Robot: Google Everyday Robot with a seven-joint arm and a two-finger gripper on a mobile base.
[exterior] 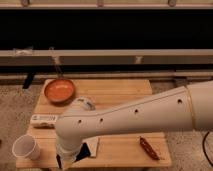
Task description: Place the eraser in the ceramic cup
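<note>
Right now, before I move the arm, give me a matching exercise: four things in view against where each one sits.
Things:
1. ceramic cup
2. orange pan
3. dark-red stick
4. gripper

Places:
A. far left of the table
B. near right
C. near-left corner
D. near edge, just right of the cup

Pairs: 1-C, 2-A, 3-B, 4-D.

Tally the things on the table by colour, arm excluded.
Orange: 1, pan
White: 2, cup and bottle
Beige: 1, slab
Dark red: 1, stick
Black: 1, eraser, at the gripper
Total: 6
The gripper is well above the front left of the table, just right of the cup.
</note>
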